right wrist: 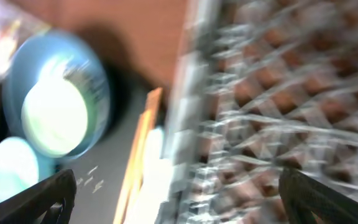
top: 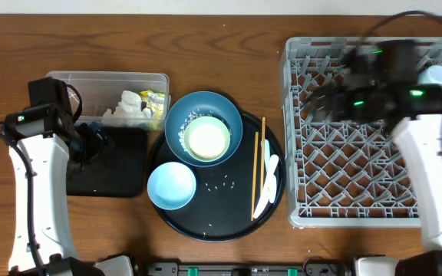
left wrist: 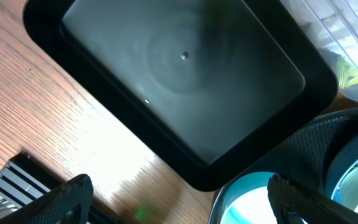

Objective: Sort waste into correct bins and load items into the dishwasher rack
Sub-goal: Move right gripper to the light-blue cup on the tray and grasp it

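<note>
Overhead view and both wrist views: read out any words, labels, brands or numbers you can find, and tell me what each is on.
No text can be read in any view.
On the yellow-green wrapper in the clear tub: any print is too small to read.
On the dishwasher rack: no marking shows, and the right wrist view is blurred.

The left arm (top: 35, 184) and the right arm (top: 422, 176) each have a long white shell link. Their joints and wrist housings are black, with small green lights (top: 417, 93) glowing on them. A thin black cable (top: 28, 192) runs along the left arm. The left tool (left wrist: 178, 186) and right tool (right wrist: 179, 186) have matte black fingers (left wrist: 67, 200).
</note>
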